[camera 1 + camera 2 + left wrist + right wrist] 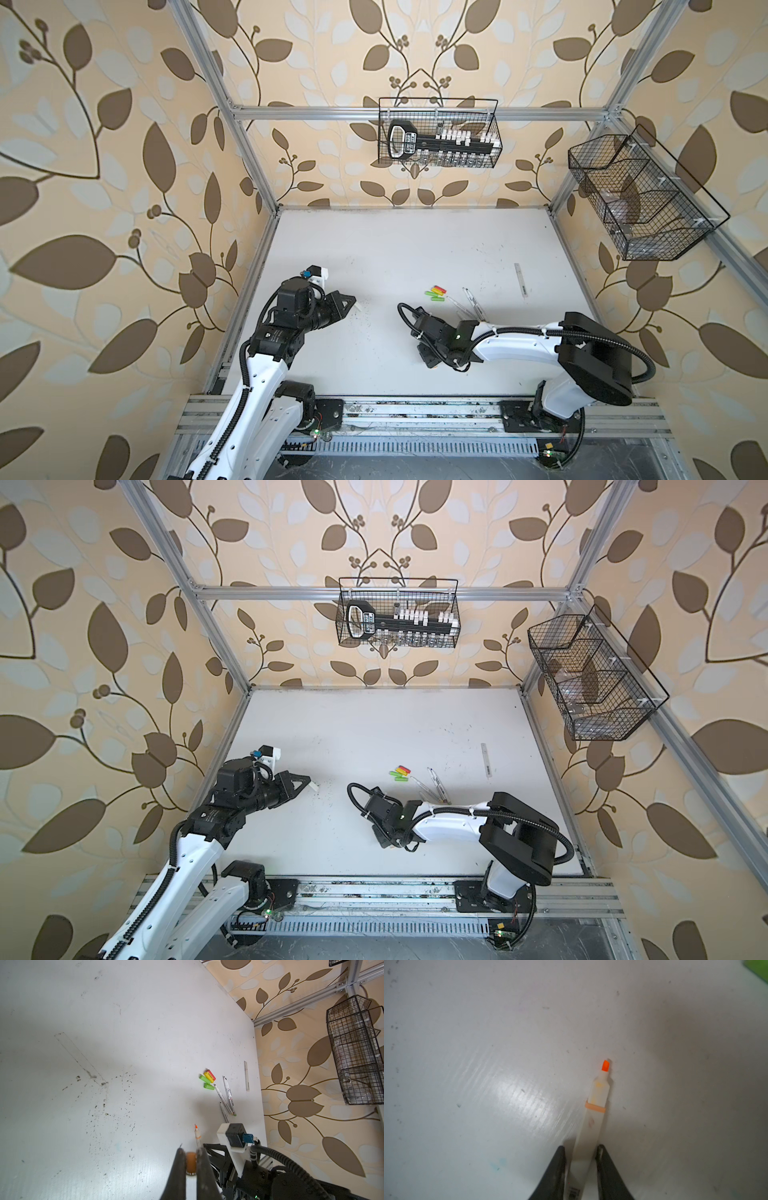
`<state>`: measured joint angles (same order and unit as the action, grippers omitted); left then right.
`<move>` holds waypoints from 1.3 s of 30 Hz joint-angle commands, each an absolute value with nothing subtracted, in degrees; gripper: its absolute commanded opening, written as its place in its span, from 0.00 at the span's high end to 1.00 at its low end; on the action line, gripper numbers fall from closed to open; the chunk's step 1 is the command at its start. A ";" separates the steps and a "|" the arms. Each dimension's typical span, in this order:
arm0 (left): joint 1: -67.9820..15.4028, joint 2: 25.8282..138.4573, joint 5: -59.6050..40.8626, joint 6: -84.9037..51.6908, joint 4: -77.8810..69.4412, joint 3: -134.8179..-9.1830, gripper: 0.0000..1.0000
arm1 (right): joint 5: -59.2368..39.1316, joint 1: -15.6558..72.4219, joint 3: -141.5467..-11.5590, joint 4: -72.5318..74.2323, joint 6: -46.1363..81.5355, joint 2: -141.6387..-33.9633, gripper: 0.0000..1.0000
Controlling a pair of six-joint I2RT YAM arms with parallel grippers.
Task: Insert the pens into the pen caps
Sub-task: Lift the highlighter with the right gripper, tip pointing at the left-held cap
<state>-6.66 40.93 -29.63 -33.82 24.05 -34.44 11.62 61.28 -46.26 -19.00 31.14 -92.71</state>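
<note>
The left jaws clench an orange cap [190,1164]; the right jaws grasp the orange-tipped marker [593,1126] by its barrel, tip free, likely for insertion. Other pens [228,1095] and caps [208,1077] lie clustered on the surface [104,1022].

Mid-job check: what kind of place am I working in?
Probably a lab robot cell dressed as a room: aluminium frame around a white table, leaf wallpaper on the walls, wire baskets hung from it.
</note>
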 commanded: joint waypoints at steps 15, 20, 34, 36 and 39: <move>-6.42 41.23 -37.80 -36.22 12.87 -32.54 1.00 | 8.89 62.26 -53.44 -10.25 14.70 -91.45 0.84; -6.41 40.59 -41.35 -37.55 8.68 -32.16 1.00 | 8.58 63.44 -51.15 -3.23 11.05 -85.52 0.84; -6.33 41.22 -50.53 -42.54 -1.67 -30.64 1.00 | 10.00 64.74 -46.77 2.70 8.61 -76.41 0.86; -6.33 41.46 -50.75 -42.63 -1.67 -30.50 1.00 | 10.35 64.76 -46.84 2.47 8.53 -76.12 0.86; -6.33 41.70 -51.15 -42.71 -1.67 -30.50 1.00 | 10.72 64.75 -47.02 2.11 8.53 -75.93 0.86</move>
<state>-6.66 41.60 -48.75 -42.26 1.32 -30.57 9.58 64.49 -47.68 1.41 9.78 -77.01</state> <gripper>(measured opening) 0.085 0.143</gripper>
